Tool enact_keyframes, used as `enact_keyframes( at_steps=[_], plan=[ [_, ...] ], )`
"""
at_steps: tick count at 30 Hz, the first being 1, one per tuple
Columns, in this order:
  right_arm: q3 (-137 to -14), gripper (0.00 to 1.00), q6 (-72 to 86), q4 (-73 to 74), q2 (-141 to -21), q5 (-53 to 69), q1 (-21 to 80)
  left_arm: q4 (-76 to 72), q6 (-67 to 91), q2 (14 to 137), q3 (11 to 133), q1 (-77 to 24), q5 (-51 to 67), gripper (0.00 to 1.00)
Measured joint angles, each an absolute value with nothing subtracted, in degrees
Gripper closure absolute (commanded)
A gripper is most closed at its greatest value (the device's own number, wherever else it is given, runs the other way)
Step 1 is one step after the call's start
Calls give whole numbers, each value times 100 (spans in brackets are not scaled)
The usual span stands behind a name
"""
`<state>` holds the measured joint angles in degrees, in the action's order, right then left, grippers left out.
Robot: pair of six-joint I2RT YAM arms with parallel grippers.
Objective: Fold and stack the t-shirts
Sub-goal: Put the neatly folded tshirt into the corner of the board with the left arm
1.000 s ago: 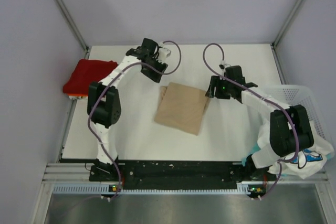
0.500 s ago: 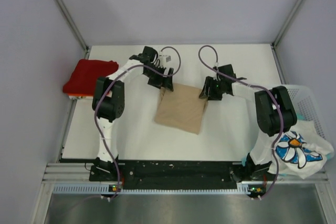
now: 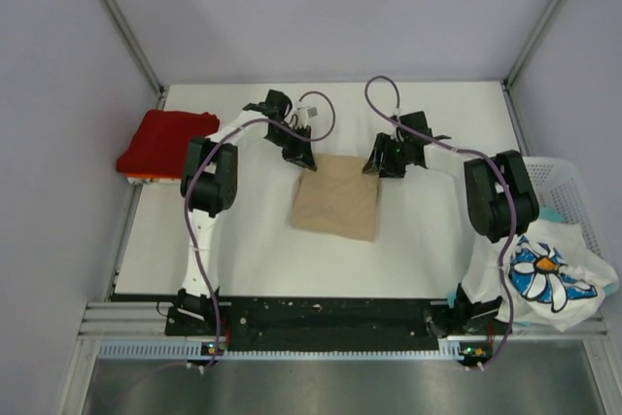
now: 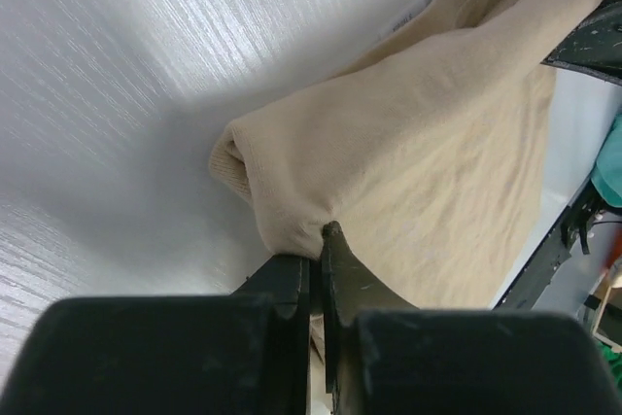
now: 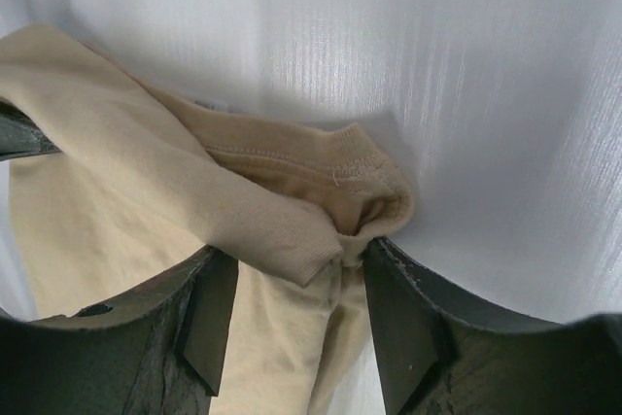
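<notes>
A tan t-shirt lies folded in a rough square at the table's middle. My left gripper is at its far left corner; in the left wrist view the jaws are shut, pinching the edge of the tan cloth. My right gripper is at the far right corner. There its jaws stand apart, straddling the bunched hem corner. A red t-shirt lies folded at the left edge on an orange one. A white printed t-shirt with a daisy hangs from the basket.
The white mesh basket stands off the table's right edge, beside the right arm's elbow. Grey walls close in the back and both sides. The black rail with both arm bases runs along the near edge.
Both grippers moved in and down onto the tan shirt's far corners. The left jaws opened wide, then shut on the cloth. The shirt now lies squarer, and the right arm uncovered the daisy shirt.
</notes>
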<state>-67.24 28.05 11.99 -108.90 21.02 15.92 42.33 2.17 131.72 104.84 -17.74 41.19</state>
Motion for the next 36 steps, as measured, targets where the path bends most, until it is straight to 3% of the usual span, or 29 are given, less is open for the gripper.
enact_keyframes(
  at_steps=[6, 7, 12, 19, 29, 36],
  plan=[
    [-6799, 39, 2508, 1406, -10807, 1929, 1592, 4307, 189, 13222, 10530, -1638, 4239, 97],
    [-6799, 39, 2436, 1468, -10742, 1883, 1592, 4340, 178, 13222, 10547, -1608, 4211, 86],
    [-6799, 39, 2132, 1594, -10326, 1813, 1584, 4351, 36, 13222, 10838, -1441, 3802, 2],
    [-6799, 39, 2058, 1645, -10237, 1927, 1584, 4241, -16, 13037, 10910, -1304, 3385, 1],
    [-6759, 39, 2064, 1715, -10134, 2062, 1584, 2864, 972, 11174, 7802, -1341, 3531, 1],
    [-6606, 39, 2056, 1715, -9856, 2047, 1584, 2432, 1529, 11963, 8370, -1393, 4115, 5]
  ],
)
